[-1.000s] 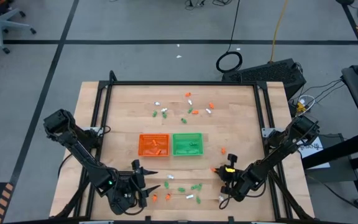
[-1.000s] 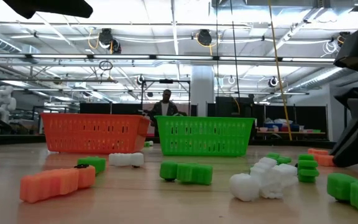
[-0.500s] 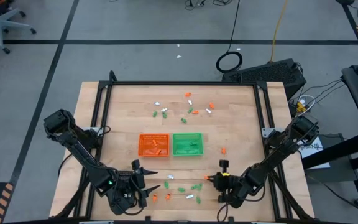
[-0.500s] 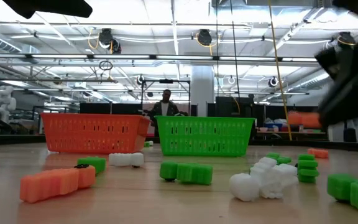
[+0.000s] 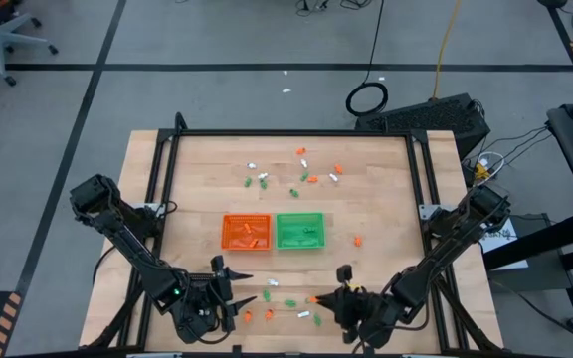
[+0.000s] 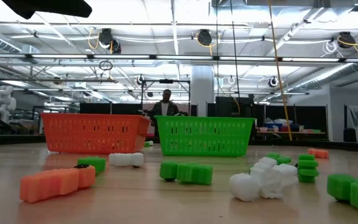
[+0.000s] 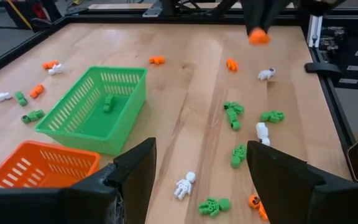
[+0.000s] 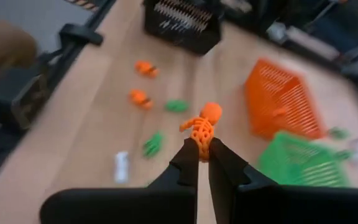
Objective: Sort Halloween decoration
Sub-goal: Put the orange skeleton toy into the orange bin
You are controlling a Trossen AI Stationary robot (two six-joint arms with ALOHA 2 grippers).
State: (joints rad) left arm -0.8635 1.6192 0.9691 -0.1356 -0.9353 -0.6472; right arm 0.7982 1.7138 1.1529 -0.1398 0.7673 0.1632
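Wooden table [image 5: 386,199] with a black frame; the lab beyond it has one person standing far back in the low view.

Right gripper [image 8: 202,151] is clamped on an orange skeleton trinket [image 8: 201,126], fingers pinched together on its lower end, figure held clear above the tabletop. Over the last second I see this arm swing from the table's right side leftward along the near edge; it now sits low at centre-right [image 5: 344,301], over the near scatter. It has also dropped out of the low view, where it filled the right edge a second ago.

Left gripper [image 7: 197,171] waits at the near-left corner, fingers spread wide apart, holding nothing. No shift in it.

Orange basket [image 5: 246,231] and green basket [image 5: 299,230] sit side by side mid-table, a small gap between them. More trinkets lie along the near edge and in a far cluster [image 5: 304,177].

My reading: pick is done, carry is under way. Orange piece belongs in the orange basket, so the arm has further left and away to travel. Grip is on a thin end; slip risk during the swing.
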